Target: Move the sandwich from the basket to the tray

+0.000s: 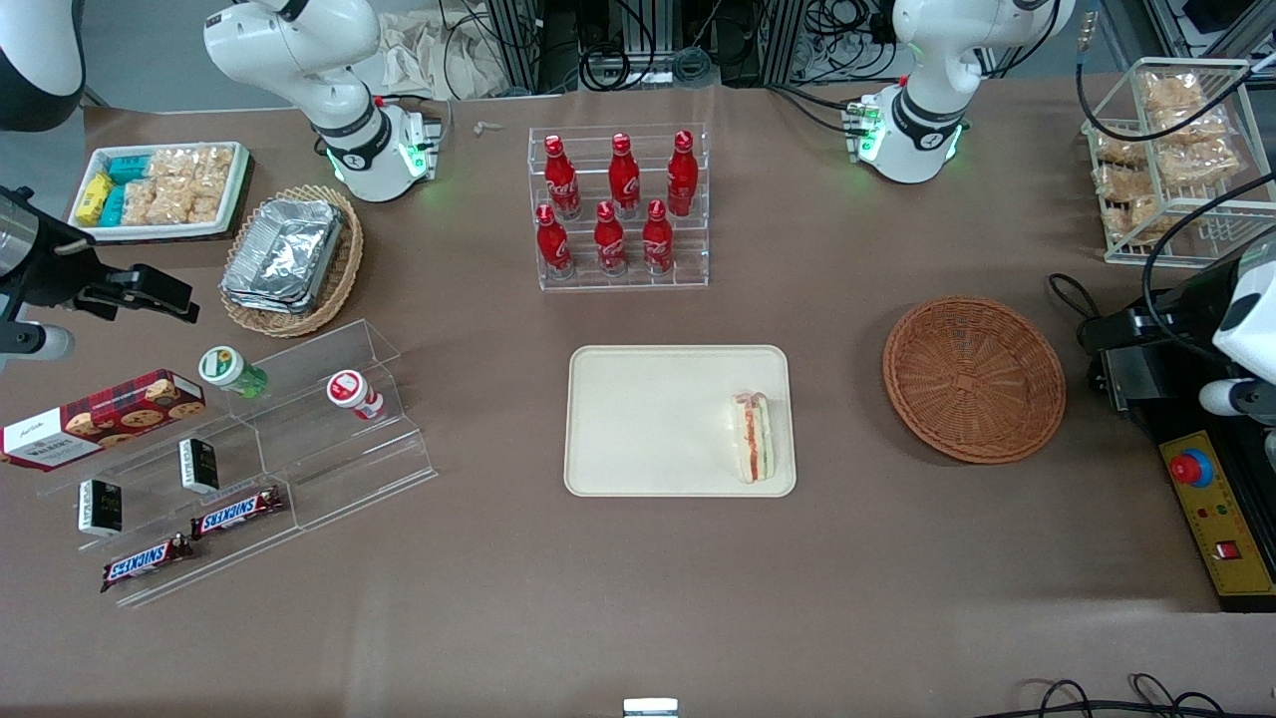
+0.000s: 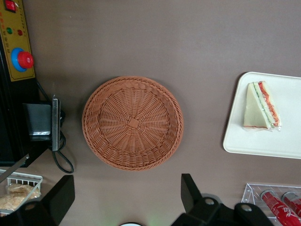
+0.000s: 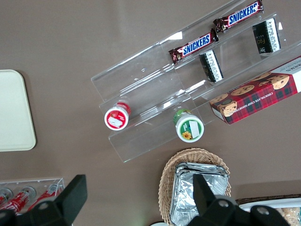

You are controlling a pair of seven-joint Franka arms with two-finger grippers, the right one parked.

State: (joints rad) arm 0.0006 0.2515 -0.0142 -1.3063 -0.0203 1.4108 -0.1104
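Brown tabletop (image 1: 638, 598) carries the sandwich (image 1: 752, 437) on the tray (image 1: 648, 419), basket (image 2: 132, 122) seemingly empty; gripper (image 2: 126, 197), jaws apart above it, should simply retreat clear.

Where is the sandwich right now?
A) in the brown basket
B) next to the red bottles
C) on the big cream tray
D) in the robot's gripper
C: the sandwich lies on the tray, the basket holds nothing, and the open gripper hangs above the table beside the basket, holding nothing.
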